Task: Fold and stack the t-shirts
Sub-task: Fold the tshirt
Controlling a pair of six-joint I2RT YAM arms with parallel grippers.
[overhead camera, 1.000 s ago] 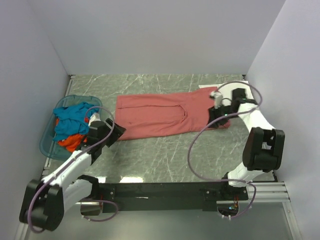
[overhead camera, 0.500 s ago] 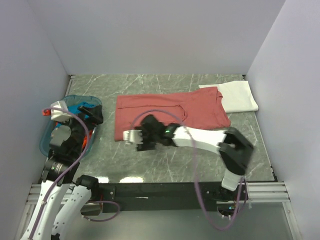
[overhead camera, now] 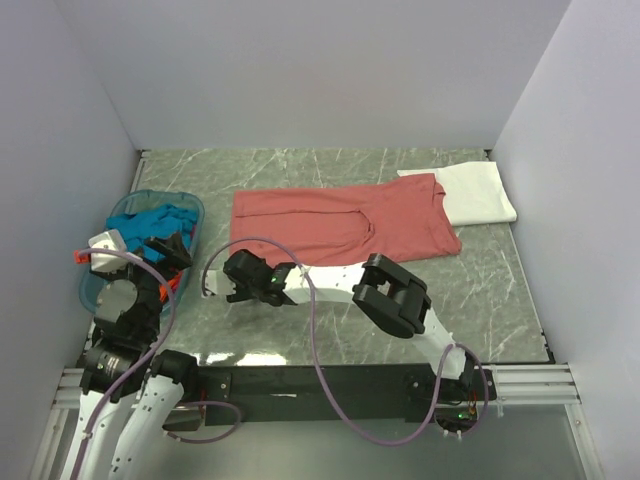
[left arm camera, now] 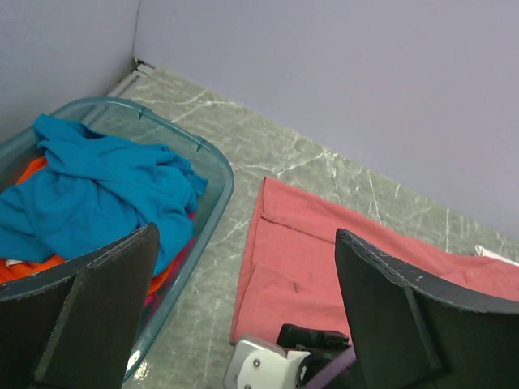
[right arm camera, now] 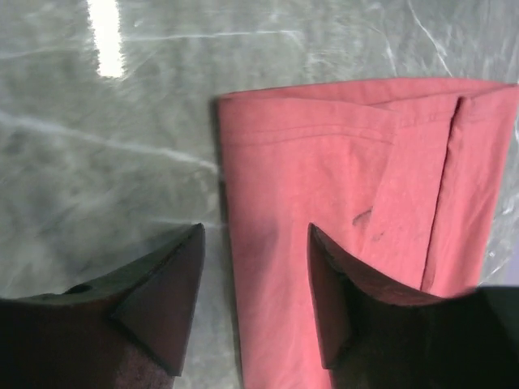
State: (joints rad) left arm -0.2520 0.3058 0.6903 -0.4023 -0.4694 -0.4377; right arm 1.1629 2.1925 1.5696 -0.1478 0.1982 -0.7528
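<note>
1. The right arm [overhead camera: 390,295] has swung from the collar end of the dusty-red t-shirt [overhead camera: 340,225] across to its hem end. The left arm [overhead camera: 120,300] has pulled back from that end and risen beside the basket [overhead camera: 121,205]. We judge this a change of station: the lengthwise fold is finished, the crosswise fold not yet begun.
2. The dusty-red t-shirt lies flat in the middle of the table [overhead camera: 480,290] as a long band with its sides turned in, where it lay a second ago.
3. The white t-shirt [overhead camera: 480,195] lies folded at the far right, touching the collar end. The teal-blue t-shirt [overhead camera: 150,220] and the orange t-shirt [left arm camera: 16,267] lie bunched in the basket.
4. The right gripper [overhead camera: 228,283] hovers over the near hem corner, jaws apart, holding nothing. In its wrist view, one straight shirt edge runs between its fingers [right arm camera: 162,300], with the corner just ahead.
5. The left gripper [overhead camera: 168,250] stands wide apart and empty above the basket. The dusty-red t-shirt lies ahead of it, well apart.
</note>
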